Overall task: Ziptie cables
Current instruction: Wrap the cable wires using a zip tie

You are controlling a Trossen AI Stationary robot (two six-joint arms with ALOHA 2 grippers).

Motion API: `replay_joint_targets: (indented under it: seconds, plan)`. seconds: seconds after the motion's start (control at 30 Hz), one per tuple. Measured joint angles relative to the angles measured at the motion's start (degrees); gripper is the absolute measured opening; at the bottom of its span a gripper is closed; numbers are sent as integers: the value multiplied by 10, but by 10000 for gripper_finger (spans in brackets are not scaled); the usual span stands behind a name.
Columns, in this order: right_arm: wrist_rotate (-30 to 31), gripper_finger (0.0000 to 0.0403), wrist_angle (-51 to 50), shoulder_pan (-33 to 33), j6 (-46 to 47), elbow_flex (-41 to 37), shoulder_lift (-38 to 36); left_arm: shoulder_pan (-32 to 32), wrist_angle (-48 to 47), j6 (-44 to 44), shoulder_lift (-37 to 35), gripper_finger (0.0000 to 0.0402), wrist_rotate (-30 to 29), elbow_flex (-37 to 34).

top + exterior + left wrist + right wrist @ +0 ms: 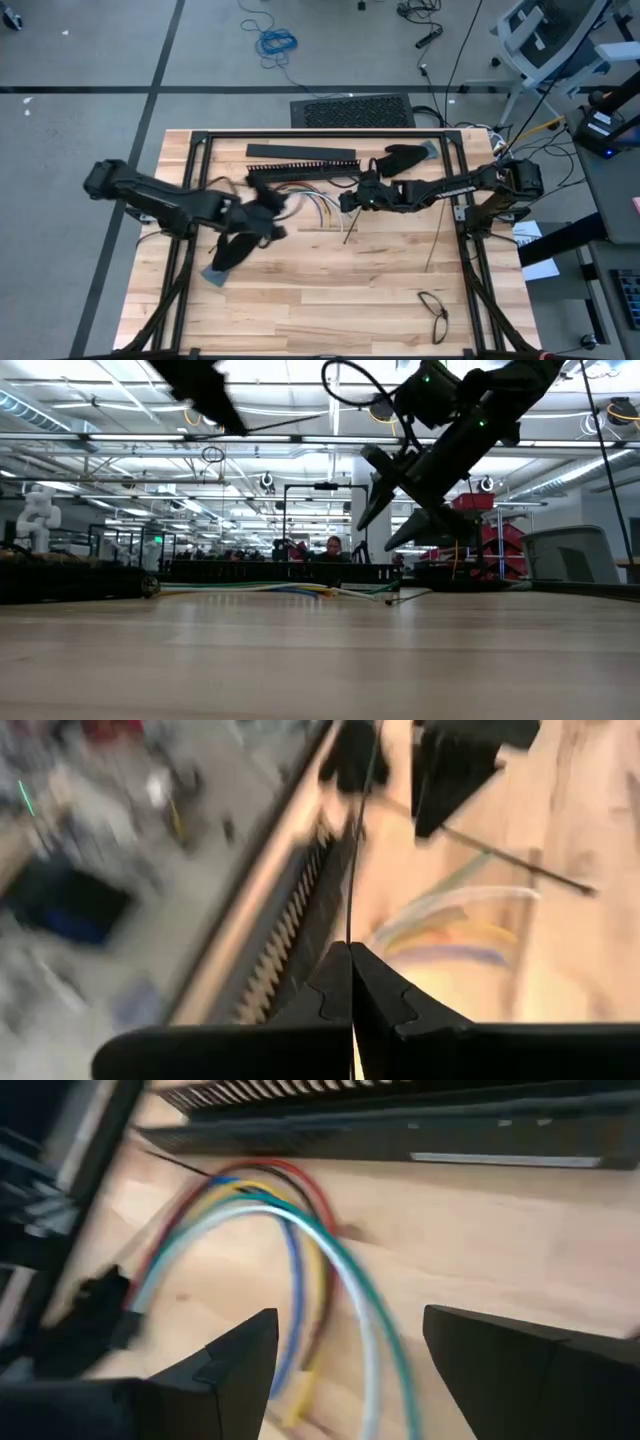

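Observation:
The cables [312, 205] are thin coloured wires that lie in an arc on the table, just near of the slotted bar; they also show in the right wrist view [300, 1260] and the low view [270, 588]. My left gripper [350, 955] hangs left of them [270, 208], high over the table, shut on a thin black zip tie [352, 870]. My right gripper [350, 1325] is open and slants down above the cables' right part [348, 200], clear of the table [375, 535]. A pair of black-framed glasses [433, 312] lies at the near right. My left gripper pinches one end of the zip tie [349, 935] between its two shut fingertips. The strip runs straight on past the fingertips, in line with the fingers. It is lifted clear of the table, and its free end reaches toward my right arm.
A long black slotted bar [300, 167] and a flat black strip [300, 152] lie along the far side. Loose zip ties lie on the wood near the cables [350, 228] and farther right [433, 245]. Bare wood fills the near half of the table [320, 300].

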Motion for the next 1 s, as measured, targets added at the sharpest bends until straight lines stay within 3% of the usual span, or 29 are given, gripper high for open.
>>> replay_joint_targets:
  seconds: [0.13, 0.23, 0.37, 0.43, 0.53, 0.6, 0.87, 1.0]
  plan:
    - [-71, 247, 65, 1, -29, 0, 0, -68, -112, -240, -70, 0, 0, -29]
    - [-73, 247, 105, 12, -41, 1, 13, -124, -165, -374, -102, 0, -3, -45]
    - [-107, 247, 167, 14, -26, 11, 91, -177, -206, -435, -118, 0, -39, -46]
    - [-140, 247, 193, 19, -13, 57, 147, -183, -228, -436, -121, 0, -52, -46]
    - [-188, 247, 172, 37, -26, 173, 231, -175, -277, -436, -122, 0, -73, -46]
    - [-197, 247, 104, 48, -58, 275, 284, -169, -309, -436, -129, 0, -73, -46]
    - [-117, 247, -262, 32, -164, 688, 474, -166, -408, -396, -220, 0, -77, -34]
    - [-114, 247, -351, 18, -152, 871, 576, -166, -418, -348, -290, 0, -91, -29]
